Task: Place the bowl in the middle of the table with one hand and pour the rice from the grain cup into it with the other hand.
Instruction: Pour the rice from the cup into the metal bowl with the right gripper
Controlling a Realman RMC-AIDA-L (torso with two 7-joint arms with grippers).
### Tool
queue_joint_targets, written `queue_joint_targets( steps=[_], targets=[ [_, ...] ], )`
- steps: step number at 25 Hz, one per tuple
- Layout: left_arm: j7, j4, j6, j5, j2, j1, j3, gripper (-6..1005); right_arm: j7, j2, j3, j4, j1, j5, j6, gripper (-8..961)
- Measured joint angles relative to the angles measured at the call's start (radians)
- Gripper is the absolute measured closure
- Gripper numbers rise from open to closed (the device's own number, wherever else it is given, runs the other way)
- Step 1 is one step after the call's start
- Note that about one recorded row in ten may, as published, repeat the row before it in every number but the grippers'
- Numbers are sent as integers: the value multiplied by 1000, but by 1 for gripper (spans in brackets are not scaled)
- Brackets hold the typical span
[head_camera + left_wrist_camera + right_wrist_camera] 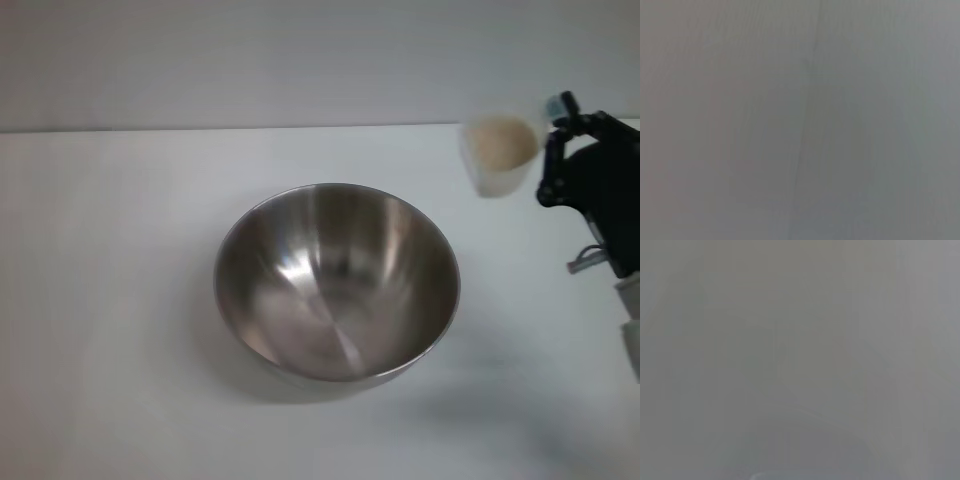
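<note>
The steel bowl (337, 282) stands upright and empty in the middle of the white table (110, 300). Right of and behind it is the clear grain cup (497, 160), tilted a little, with pale rice (500, 140) filling it. My right gripper (546, 152), black, comes in from the right edge and is shut on the cup's right side. The cup is beside the bowl's far right rim, apart from it. My left gripper is out of view. Both wrist views show only blank grey.
The table's far edge meets a grey wall behind the cup. Bare tabletop lies to the left of the bowl and in front of it.
</note>
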Motion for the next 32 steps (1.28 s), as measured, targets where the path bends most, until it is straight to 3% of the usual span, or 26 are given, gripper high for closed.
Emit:
queue_joint_targets(
  steps=[14,32],
  targets=[
    [-1,-1,7,0,-3,-6,2,383,-389,3,-1,30,29,-72,12,936],
    [-2,-5,15,0,-4,-8,12,383,-951,8,-1,70,73,-200,143,937]
  ],
)
